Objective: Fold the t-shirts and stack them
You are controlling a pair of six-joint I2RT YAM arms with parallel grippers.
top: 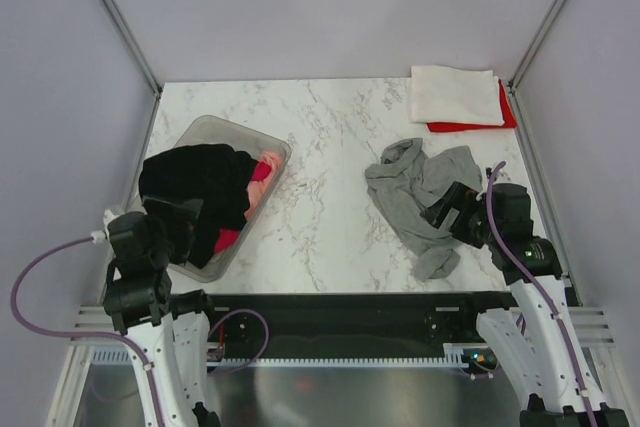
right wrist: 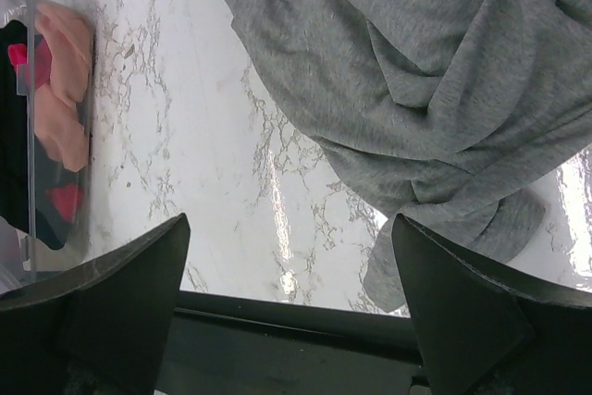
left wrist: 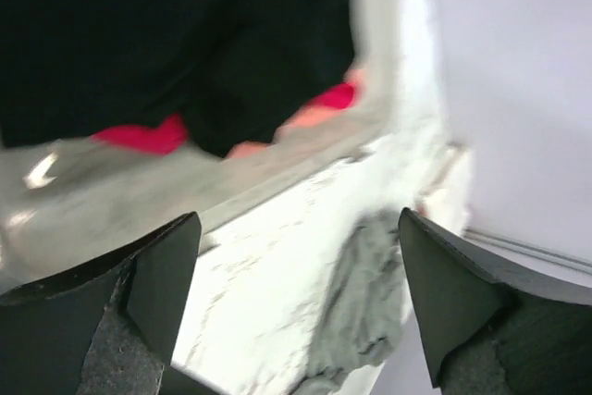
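Ahead of the right gripper, its empty jaws spread, lies the grey t-shirt; the left gripper gapes too.

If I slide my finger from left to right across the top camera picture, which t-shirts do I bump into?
Black t-shirt → pink t-shirt, both in the clear tub → grey t-shirt. The folded white t-shirt and red t-shirt share the grey one's stretch.

No readable text, labels, brands or numbers in any view.
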